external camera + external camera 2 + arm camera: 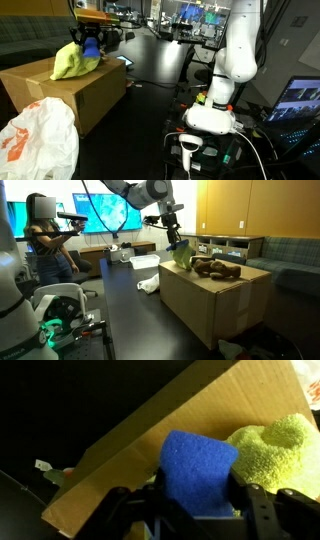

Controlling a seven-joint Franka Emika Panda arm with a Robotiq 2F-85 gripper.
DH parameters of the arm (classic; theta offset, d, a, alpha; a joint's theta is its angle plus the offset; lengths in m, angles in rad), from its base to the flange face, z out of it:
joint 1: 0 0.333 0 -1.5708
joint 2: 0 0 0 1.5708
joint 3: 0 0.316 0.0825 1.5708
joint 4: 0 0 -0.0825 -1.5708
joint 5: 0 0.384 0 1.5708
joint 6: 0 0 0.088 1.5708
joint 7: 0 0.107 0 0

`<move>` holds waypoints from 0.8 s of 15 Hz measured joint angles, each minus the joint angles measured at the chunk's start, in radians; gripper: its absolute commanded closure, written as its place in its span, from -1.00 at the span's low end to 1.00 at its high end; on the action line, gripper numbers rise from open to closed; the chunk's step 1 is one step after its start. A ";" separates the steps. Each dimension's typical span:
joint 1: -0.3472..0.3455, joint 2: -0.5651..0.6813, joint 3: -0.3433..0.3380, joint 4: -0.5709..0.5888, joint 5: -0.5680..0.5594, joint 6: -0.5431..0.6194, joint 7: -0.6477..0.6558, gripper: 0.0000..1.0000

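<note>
My gripper point(195, 500) is shut on a blue sponge block point(197, 468), which fills the gap between the two black fingers in the wrist view. It hangs just above a cardboard box point(150, 430), next to a yellow-green cloth point(272, 448) hanging from the gripper. In an exterior view the gripper point(92, 44) holds the blue sponge point(91, 45) and the cloth point(74, 63) at the far end of the box point(70, 95). From the opposite side the gripper point(177, 242) sits over the box point(215, 305) near the green cloth point(183, 256).
A brown plush toy point(217, 270) lies on the box top. A white plastic bag point(38, 140) sits in front of the box. A black table point(130, 310) holds white items point(148, 283). A person point(48, 245) stands at the back. The robot base point(215, 110) stands beside the table.
</note>
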 measured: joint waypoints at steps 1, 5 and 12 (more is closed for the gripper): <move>-0.005 0.013 -0.005 0.027 0.006 -0.007 0.004 0.34; -0.022 0.068 -0.024 0.135 0.048 -0.036 0.017 0.34; -0.034 0.186 -0.035 0.335 0.145 -0.120 0.018 0.34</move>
